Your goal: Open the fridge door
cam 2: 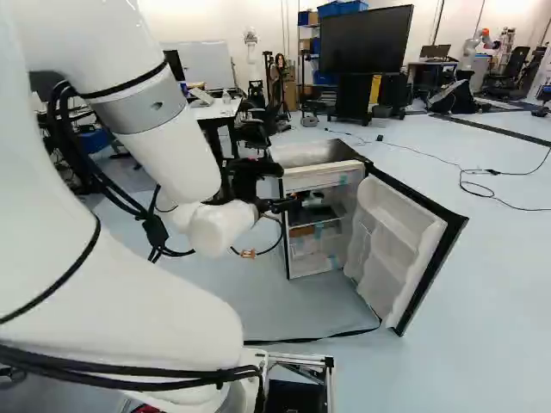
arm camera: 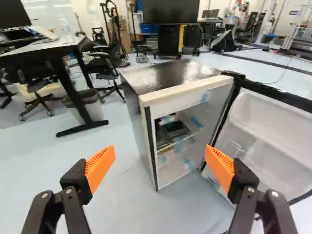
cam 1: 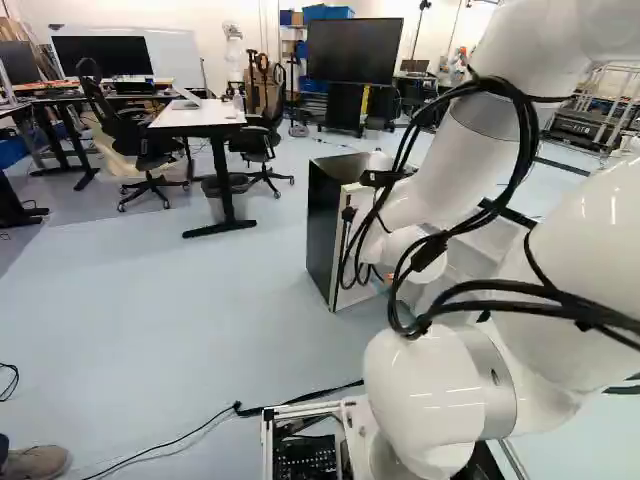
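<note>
The gripper [cam 2: 288, 205] is in front of the fridge's opening in the right base view. In the wrist view the gripper [arm camera: 160, 163] stands wide open with nothing between its orange pads. A small black fridge [arm camera: 170, 77] with a pale front frame stands on the floor ahead of the fingers. Its door [cam 2: 398, 245] is swung wide, showing a white inner side with shelves; in the wrist view the door [arm camera: 273, 141] lies beyond one finger, and contact cannot be told. Shelves and a dark item show inside. The left base view shows the fridge's dark side [cam 1: 325, 225], partly behind the arm.
A white-topped table [cam 1: 200, 115], office chairs [cam 1: 135, 140] and a waste bin [arm camera: 87, 105] stand beyond the fridge on one side. A large screen [cam 2: 366, 39] is behind it. Cables [cam 2: 482, 185] lie on the floor past the door.
</note>
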Tool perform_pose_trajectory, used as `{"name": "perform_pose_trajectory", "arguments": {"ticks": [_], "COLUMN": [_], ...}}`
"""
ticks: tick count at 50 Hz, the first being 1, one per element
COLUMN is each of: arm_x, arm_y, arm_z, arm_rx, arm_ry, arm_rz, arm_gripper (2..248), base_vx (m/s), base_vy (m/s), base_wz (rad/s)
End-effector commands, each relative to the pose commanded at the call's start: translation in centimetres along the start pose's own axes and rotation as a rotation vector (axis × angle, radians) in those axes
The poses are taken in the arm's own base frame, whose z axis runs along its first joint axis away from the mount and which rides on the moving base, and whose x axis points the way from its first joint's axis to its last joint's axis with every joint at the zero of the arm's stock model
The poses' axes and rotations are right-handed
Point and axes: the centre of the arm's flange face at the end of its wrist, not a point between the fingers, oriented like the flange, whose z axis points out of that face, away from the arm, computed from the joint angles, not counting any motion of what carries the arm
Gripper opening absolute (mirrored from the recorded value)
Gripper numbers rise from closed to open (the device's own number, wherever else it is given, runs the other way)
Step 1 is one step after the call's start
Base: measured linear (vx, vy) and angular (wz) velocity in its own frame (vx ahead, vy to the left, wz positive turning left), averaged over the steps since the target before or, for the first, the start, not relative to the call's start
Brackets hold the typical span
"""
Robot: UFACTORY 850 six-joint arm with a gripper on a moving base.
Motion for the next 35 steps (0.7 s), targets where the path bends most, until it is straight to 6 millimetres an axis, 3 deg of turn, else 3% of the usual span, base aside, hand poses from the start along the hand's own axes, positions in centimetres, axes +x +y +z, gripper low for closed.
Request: {"name": "perform_pose_trajectory", "arguments": {"ticks": [35], "arm_x": [-0.7], "arm_y": [-2.1], "arm_z": [-2.0], "arm_rx": [0.112], "arm_ry": [-0.009], "arm_rz": [-0.060], "arm_gripper": [247], "base_vx": [0.000], "base_vy": [0.000], "base_wz": [0.000]}}
